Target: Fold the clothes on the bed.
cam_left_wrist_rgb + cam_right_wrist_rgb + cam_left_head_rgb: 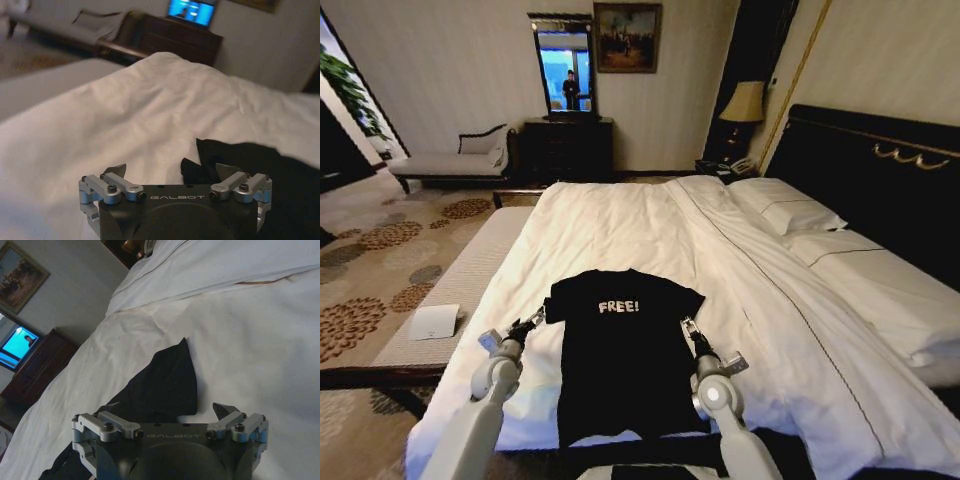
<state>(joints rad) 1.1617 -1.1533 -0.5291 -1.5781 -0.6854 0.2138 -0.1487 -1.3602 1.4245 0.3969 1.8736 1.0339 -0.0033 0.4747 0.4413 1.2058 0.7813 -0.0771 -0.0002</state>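
Chaise lounge (450,160) left of dresser (567,148); lamp (744,103) right.

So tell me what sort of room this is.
Likely a hotel bedroom: a large bed with white bedding and a dark headboard, a bedside lamp, and a chaise lounge by the dresser.

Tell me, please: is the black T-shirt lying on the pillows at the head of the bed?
No, the black T-shirt lies flat on the white duvet near the foot of the bed, far from the pillows.

A hotel-like bedroom: double bed (620,220) (white linen), bedside lamp (743,103), chaise (450,160), patterned carpet (380,260).
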